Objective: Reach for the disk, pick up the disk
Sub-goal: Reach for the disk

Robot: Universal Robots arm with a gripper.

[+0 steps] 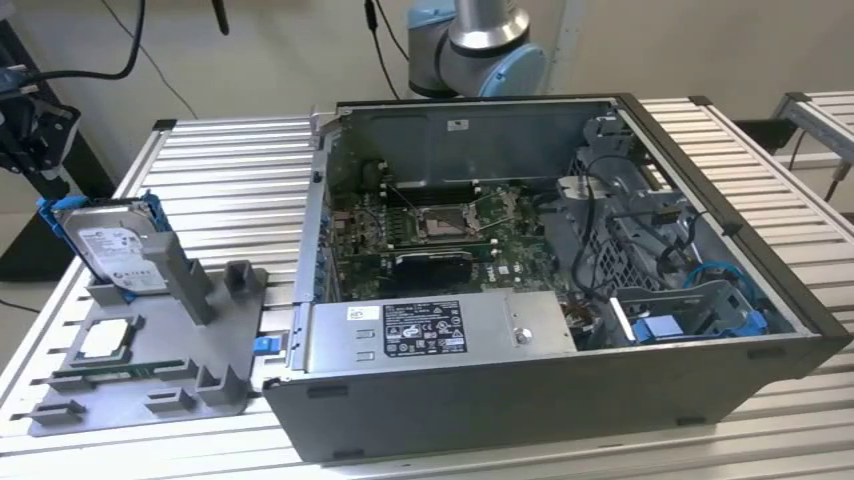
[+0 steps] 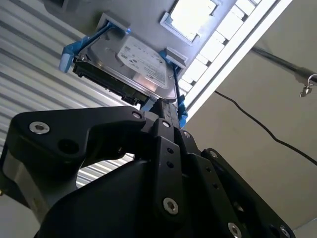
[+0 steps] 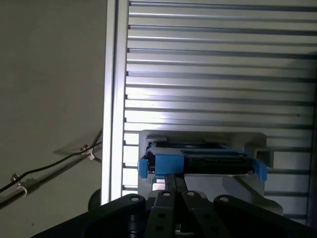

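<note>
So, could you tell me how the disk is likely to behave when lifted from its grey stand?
The disk looks a rigid metal slab, so probably stiff and heavy for its size. Its blue side rails seem thin plastic and may flex. Propped on edge in the grey stand, it could tip if nudged.

The arm (image 1: 477,35) in the exterior view is a silver-grey tube set into rounded joints with pale blue caps. In the second wrist view the gripper (image 2: 166,113) is matt black throughout, with a broad rounded body and flat, jointed bars with bevelled edges, pinned by round silver screws (image 2: 39,128) and dotted with small dark holes. The first wrist view shows the gripper (image 3: 173,181) as the same black bars with recessed pivots.
</note>
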